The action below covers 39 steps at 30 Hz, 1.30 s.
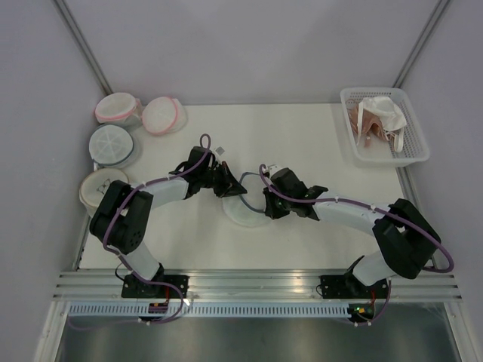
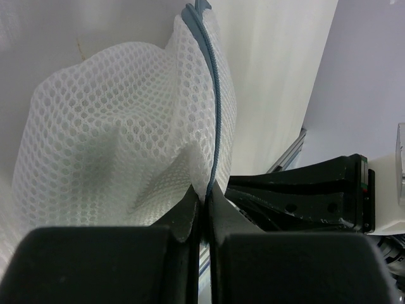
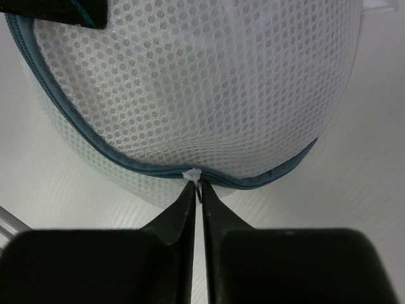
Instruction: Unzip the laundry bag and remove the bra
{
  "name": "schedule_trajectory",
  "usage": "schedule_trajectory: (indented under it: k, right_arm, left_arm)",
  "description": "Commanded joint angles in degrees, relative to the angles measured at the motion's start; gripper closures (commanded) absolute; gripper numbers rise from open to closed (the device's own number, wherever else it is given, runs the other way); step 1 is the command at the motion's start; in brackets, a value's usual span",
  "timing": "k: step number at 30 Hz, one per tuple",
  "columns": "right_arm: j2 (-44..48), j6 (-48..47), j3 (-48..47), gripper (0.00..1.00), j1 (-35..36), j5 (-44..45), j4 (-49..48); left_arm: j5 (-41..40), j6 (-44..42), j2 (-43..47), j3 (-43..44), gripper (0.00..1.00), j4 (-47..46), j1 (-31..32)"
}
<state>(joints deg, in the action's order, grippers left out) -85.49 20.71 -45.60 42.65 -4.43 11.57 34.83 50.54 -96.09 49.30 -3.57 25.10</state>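
At the left edge of the white table point(image 1: 302, 151) lie 4 round mesh bags: 2 pink-rimmed ones point(image 1: 164, 115) at the far corner, a light-blue spoked one point(image 1: 113, 145) nearer, and a pale cream one point(image 1: 100, 188) nearest, partly under the left arm. The left gripper point(image 1: 229, 188) reaches to the middle of the table, where the round domed white mesh laundry bag with a dark grey-blue zip rim point(image 1: 246, 214) lies between the 2 grippers. In the left wrist view the left gripper point(image 2: 204, 195) is clenched, with a fold of the bag's mesh point(image 2: 114, 126) and its rim point(image 2: 215, 101) pinched between the fingertips and the rim standing upright above them. A dim greenish shade point(image 2: 104, 152) shows through the mesh, too vague to identify. On the bag's right side the right gripper point(image 1: 266, 205) meets the rim; in its wrist view the gripper point(image 3: 197, 189) is clenched on the small white zip pull point(image 3: 192, 172), and the zip point(image 3: 95, 145) looks closed along the stretch in view. At the far right corner a white plastic lattice basket point(image 1: 415, 147) holds white and pinkish-beige garments point(image 1: 377, 117).
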Motion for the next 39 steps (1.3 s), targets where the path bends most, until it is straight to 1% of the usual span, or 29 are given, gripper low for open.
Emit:
schedule_trajectory:
  k: [1,2,8,11,14,15,16,17,18,20,21,22,23,24,25,26,27,28,29,31,32,33,34,35,37,39]
  right_arm:
    - [-0.6,0.1,-1.3,0.94,0.0,-0.1,-1.1]
    - [-0.3,0.3,-1.2,1.0,0.1,-0.2,-1.1]
    - [3.3,1.0,-0.4,1.0,0.0,-0.5,1.1]
    - [5.0,1.6,-0.8,1.0,0.1,1.3,5.5]
    - [6.3,2.2,-0.9,1.0,0.1,4.1,8.3]
    - [6.5,2.7,-1.0,1.0,0.1,6.2,10.1]
    - [6.5,2.7,-1.2,1.0,0.1,7.0,10.9]
    - [6.5,2.8,-1.2,1.0,0.1,7.7,11.6]
    - [6.7,2.8,-1.2,1.0,0.1,7.5,11.9]
    - [6.8,3.3,-0.9,1.0,0.1,7.0,11.6]
    - [7.2,3.5,-0.9,1.0,0.1,6.7,11.5]
    - [7.4,3.7,-0.9,1.0,0.1,6.9,11.5]
    - [7.8,3.9,-0.8,1.0,0.0,7.1,11.4]
    - [8.0,3.9,-1.0,1.0,0.0,7.2,11.4]
    - [8.1,4.2,-1.2,1.0,0.0,7.4,11.3]
    - [8.1,4.3,-1.3,1.0,0.0,7.8,11.0]
    - [8.2,4.4,-1.7,1.0,0.0,8.2,11.1]
    - [8.1,4.5,-1.9,1.0,0.1,8.3,11.0]
    - [8.1,4.6,-2.1,1.0,0.0,8.6,11.0]
    - [8.2,5.0,-2.6,1.0,0.1,8.8,10.8]
    - [8.2,5.0,-2.6,1.0,0.0,9.0,10.6]
    - [8.2,5.0,-2.9,1.0,0.0,9.1,10.5]
    - [8.2,5.0,-3.0,0.99,0.0,9.3,10.5]
    - [8.5,5.0,-3.1,1.0,0.0,9.2,10.1]
    - [9.0,4.9,-3.1,1.0,0.0,9.1,9.5]
    - [10.2,4.8,-2.7,1.0,0.0,7.7,8.0]
  left_arm:
    - [1.3,0.5,-0.8,-0.5,0.98,-1.1,-0.3]
    - [1.3,0.7,-0.8,-0.6,0.98,-1.1,-0.5]
    - [1.4,0.7,-1.2,-0.3,0.98,-1.9,-1.3]
    - [1.7,0.2,-3.1,2.2,0.98,-1.5,-2.4]
    - [2.0,-1.8,-7.2,7.3,0.98,1.0,-3.5]
    - [2.2,-2.4,-8.3,10.8,0.98,2.2,-3.7]
    - [2.5,-2.7,-11.2,12.5,0.98,3.2,-4.0]
    - [3.0,-3.0,-12.3,14.1,0.98,3.2,-4.4]
    - [3.1,-3.1,-13.5,17.4,0.98,4.9,-4.5]
    - [3.4,-2.6,-17.4,20.8,0.98,5.0,-4.9]
    - [4.1,-2.2,-18.9,24.7,0.98,4.8,-4.9]
    - [4.8,-1.8,-21.4,26.6,0.92,3.9,-4.9]
    - [5.9,0.5,-22.8,29.8,0.85,2.2,-4.9]
    - [9.0,2.2,-23.7,30.9,0.75,0.7,-4.9]
    - [10.4,3.9,-24.3,31.7,0.63,-1.3,-4.8]
    - [11.4,7.3,-24.1,31.9,0.44,-4.3,-4.6]
    - [11.5,7.9,-23.3,31.5,0.38,-5.0,-4.5]
    - [10.0,7.7,-19.8,29.6,0.31,-4.7,-4.2]
    - [10.0,7.3,-17.8,28.1,0.29,-3.7,-4.2]
    - [6.7,5.9,-13.0,24.9,0.25,-1.0,-4.0]
    - [4.0,4.6,-10.7,21.3,0.23,3.1,-4.1]
    - [2.7,4.2,-5.6,19.4,0.23,4.9,-4.0]
    - [1.7,4.2,-3.2,17.1,0.22,5.7,-3.9]
    - [0.8,4.5,-0.6,12.8,0.21,6.2,-3.4]
    - [-2.5,4.9,5.1,9.4,0.2,8.6,-2.2]
    - [-5.3,6.0,7.6,5.6,0.2,9.2,0.8]
